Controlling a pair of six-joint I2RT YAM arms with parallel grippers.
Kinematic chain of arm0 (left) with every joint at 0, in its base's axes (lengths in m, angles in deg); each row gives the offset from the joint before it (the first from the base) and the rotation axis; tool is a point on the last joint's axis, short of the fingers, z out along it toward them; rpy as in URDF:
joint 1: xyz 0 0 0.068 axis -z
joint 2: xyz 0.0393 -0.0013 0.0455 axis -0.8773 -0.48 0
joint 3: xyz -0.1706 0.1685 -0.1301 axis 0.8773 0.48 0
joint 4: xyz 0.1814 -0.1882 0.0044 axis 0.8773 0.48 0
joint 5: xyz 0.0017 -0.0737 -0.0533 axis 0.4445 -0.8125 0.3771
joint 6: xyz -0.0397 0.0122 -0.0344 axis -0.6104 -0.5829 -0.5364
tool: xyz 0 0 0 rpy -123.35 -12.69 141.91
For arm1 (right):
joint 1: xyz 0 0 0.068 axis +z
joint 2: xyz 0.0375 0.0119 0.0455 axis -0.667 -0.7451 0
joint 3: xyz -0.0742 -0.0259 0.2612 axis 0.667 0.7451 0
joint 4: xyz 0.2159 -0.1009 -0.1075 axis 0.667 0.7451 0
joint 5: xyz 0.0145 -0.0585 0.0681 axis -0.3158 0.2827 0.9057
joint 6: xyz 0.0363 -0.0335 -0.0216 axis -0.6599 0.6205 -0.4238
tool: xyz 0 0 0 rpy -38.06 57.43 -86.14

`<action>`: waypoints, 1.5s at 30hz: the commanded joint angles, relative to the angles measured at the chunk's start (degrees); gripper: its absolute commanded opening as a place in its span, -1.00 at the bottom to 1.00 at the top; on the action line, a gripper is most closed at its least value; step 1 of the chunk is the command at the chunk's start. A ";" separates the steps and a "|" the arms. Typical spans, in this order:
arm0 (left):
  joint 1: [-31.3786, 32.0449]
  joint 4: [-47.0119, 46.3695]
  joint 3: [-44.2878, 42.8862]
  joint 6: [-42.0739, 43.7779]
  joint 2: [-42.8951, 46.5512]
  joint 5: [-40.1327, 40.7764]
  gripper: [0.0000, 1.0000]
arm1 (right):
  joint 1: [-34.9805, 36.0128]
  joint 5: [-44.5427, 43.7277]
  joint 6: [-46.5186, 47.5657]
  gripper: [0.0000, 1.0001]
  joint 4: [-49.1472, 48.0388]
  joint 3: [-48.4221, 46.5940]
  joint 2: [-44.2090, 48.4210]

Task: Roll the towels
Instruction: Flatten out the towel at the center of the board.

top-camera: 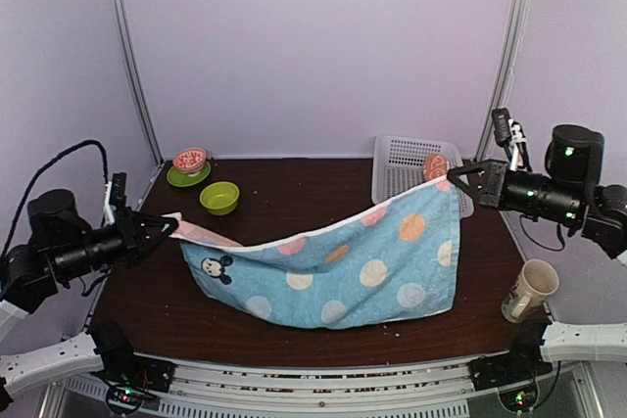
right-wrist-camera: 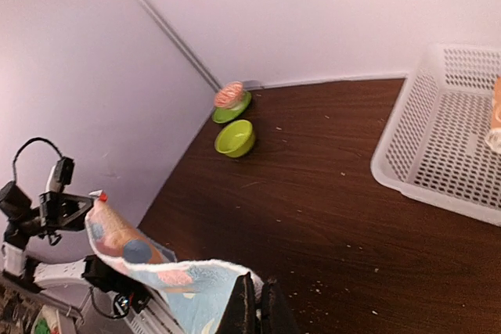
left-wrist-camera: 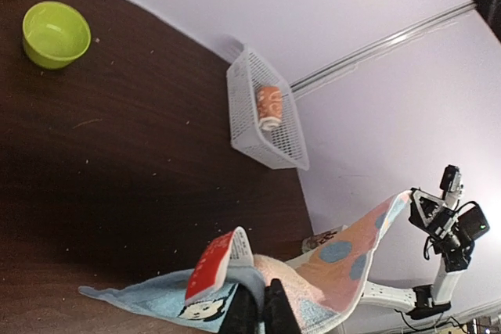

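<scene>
Above the dark table (top-camera: 294,193), the light-blue towel (top-camera: 343,276) sags between the left gripper (top-camera: 167,227) and right gripper (top-camera: 457,179), each clenched on a top corner. Soft, light and limp, it likely drapes and slips easily; corners and hems look the surest holds.

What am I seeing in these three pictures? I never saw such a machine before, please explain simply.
Two robot arms stand at a brown table. The wide picture comes from above and behind them; the other two come from cameras on their wrists. The left gripper and the right gripper each pinch one corner of a light-blue dotted towel, stretched between them and sagging to the table. Also there: a white basket holding an orange cup or can, a green bowl, a green plate and a paper cup.
</scene>
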 commanded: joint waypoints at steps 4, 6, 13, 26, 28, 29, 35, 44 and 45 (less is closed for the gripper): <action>-4.90 -17.25 11.30 -9.10 -17.76 -3.54 -1.00 | -7.18 -3.63 -7.76 -1.00 -15.42 14.99 -9.97; -8.64 -22.02 13.46 -10.26 -22.04 -6.00 -1.00 | -7.92 -4.04 -6.42 -1.00 -17.29 15.68 -14.30; -17.96 -30.69 8.47 -5.15 -39.18 -12.78 -1.00 | -10.21 -7.65 -2.26 -1.00 -23.92 13.89 -26.42; -23.92 -36.88 -2.25 2.66 -55.92 -18.88 -1.00 | -12.98 -8.72 8.10 -1.00 -26.46 3.18 -39.15; -23.94 -36.64 -2.71 4.09 -56.96 -19.81 -1.00 | -12.95 -7.10 9.28 -1.00 -26.33 2.77 -39.85; -23.92 -37.08 -1.88 4.42 -57.14 -20.20 -1.00 | -12.94 -6.55 9.28 -1.00 -26.43 3.20 -40.01; -23.87 -47.38 8.16 4.76 -53.89 -22.73 -1.00 | -12.52 -6.22 7.66 -1.00 -29.57 11.57 -36.41; -22.93 -45.02 8.30 7.10 -44.46 -25.36 -1.00 | -12.33 -3.82 5.46 -1.00 -30.44 16.68 -29.80; -22.05 -42.98 8.51 7.77 -41.47 -24.74 -1.00 | -12.25 -3.03 5.51 -1.00 -30.41 17.36 -28.29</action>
